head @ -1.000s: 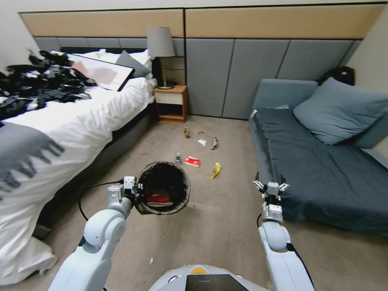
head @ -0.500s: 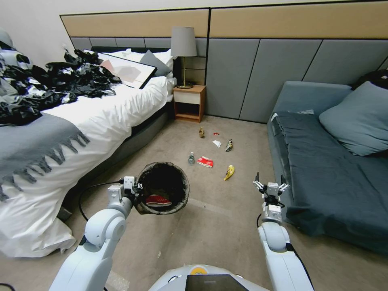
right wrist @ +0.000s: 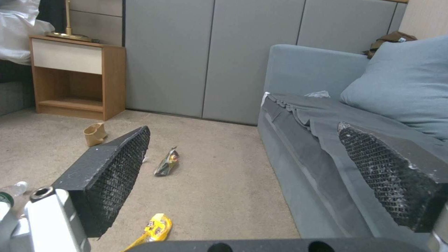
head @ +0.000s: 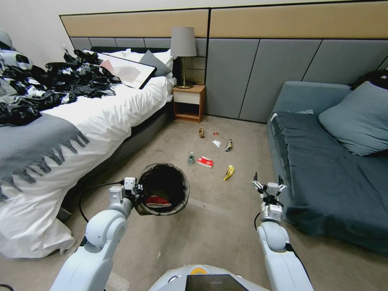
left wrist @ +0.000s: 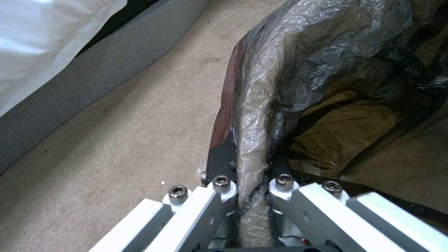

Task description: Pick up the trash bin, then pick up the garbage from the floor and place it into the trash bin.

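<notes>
While we face bed (head: 101, 117) on left and sofa (head: 323, 169) on right, trash bin (head: 163, 189) hangs off floor, left gripper (left wrist: 250, 175) clamped on its liner-wrapped rim, 1 red-and-white carton (head: 157, 200) inside. Our right gripper (head: 267, 182) hovers beside sofa edge, fingers spread wide. Ahead on carpet: carton (head: 205, 161), bottle (head: 191, 158), yellow wrapper (head: 229, 172), dark wrapper (head: 228, 145), tissue (head: 217, 143), brown scrap (head: 201, 132), tiny red wrapper (head: 216, 133).

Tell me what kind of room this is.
Likely a hotel-style bedroom: a bed with white bedding, a wooden nightstand with a lamp, and a blue-grey sofa against a padded wall.
</notes>
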You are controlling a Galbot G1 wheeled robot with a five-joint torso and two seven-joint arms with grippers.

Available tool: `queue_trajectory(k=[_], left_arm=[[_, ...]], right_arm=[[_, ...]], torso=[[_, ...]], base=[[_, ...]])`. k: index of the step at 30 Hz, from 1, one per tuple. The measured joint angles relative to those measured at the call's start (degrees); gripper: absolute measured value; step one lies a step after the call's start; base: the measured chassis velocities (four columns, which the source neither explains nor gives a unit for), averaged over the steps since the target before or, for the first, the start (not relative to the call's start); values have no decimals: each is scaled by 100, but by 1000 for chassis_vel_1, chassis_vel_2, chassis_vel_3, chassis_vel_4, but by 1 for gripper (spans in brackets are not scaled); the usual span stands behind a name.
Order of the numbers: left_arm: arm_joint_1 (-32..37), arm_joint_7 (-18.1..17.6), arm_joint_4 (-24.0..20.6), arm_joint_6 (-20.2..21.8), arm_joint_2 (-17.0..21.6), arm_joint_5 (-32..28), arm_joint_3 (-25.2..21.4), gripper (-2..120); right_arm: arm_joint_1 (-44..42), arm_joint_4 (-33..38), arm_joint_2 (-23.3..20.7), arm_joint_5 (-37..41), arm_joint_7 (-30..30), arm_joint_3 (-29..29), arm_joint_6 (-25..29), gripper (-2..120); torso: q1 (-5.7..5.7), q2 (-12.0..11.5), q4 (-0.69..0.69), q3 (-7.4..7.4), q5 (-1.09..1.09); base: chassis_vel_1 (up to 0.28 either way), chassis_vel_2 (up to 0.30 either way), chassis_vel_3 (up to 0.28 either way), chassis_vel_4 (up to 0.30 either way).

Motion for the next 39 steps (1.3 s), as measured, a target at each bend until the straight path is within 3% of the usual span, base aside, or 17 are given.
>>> queue_trajectory(k=[12, 39], left_arm=[[16, 2, -39, 0, 7, 1, -8, 0], [46, 1, -49, 0, -12, 13, -35, 0]], right_arm=[[-1, 45, -17, 79, 39, -18, -142, 100], [4, 49, -6, 6, 261, -74, -67, 100]], torso=[[0, 0, 0, 0, 0], [2, 0, 0, 1, 2]], base=[[-196, 197, 196, -193], [-301, 296, 296, -297]])
